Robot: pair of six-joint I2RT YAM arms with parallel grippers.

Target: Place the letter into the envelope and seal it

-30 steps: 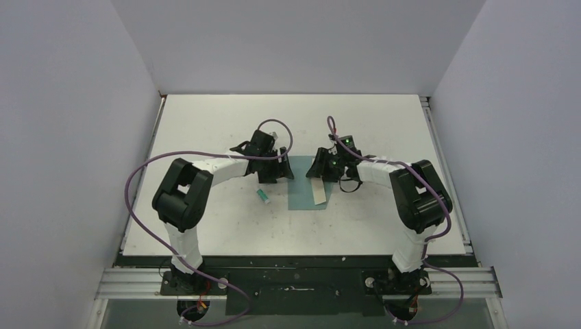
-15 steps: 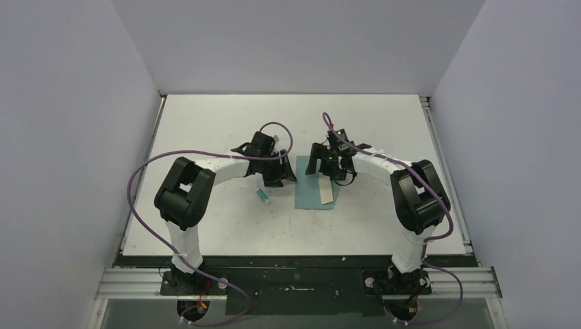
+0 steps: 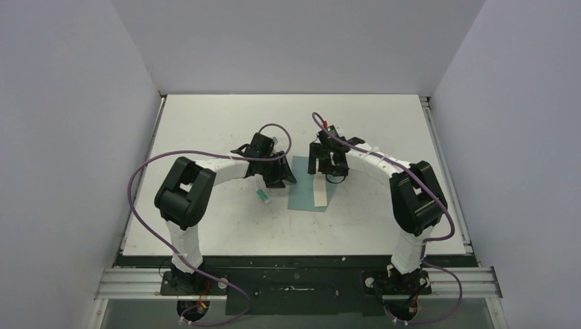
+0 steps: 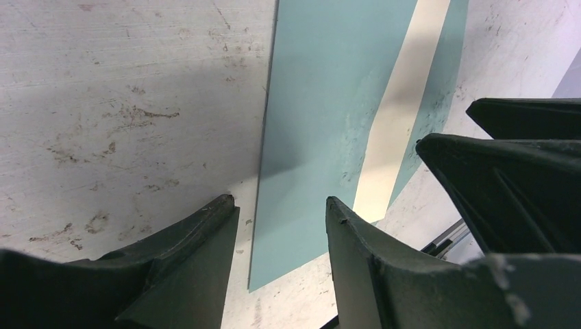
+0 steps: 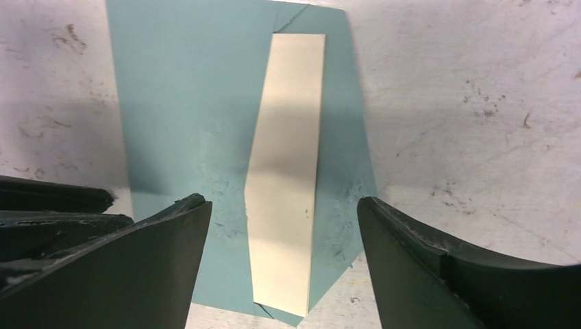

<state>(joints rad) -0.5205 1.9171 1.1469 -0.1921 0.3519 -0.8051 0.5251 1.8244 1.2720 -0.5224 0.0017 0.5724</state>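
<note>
The teal envelope (image 3: 301, 195) lies flat on the white table between my two grippers. A cream strip of the letter (image 3: 320, 195) shows between the envelope's pocket and its flap; the rest of the letter is hidden inside. My left gripper (image 3: 282, 173) is open and empty at the envelope's left edge (image 4: 322, 103), the edge running between its fingers (image 4: 219, 219). My right gripper (image 3: 325, 166) is open and empty over the envelope's far end, straddling the cream strip (image 5: 288, 171) and the envelope (image 5: 185, 103). The strip also shows in the left wrist view (image 4: 404, 103).
A small white-and-green glue tube (image 3: 262, 197) lies on the table just left of the envelope, beside my left gripper. The table (image 3: 205, 123) has grey walls on three sides and a metal rail (image 3: 438, 137) along its right edge.
My right gripper has turned and risen a little over the envelope. The envelope shifted slightly right and back again. The left arm has barely moved.
</note>
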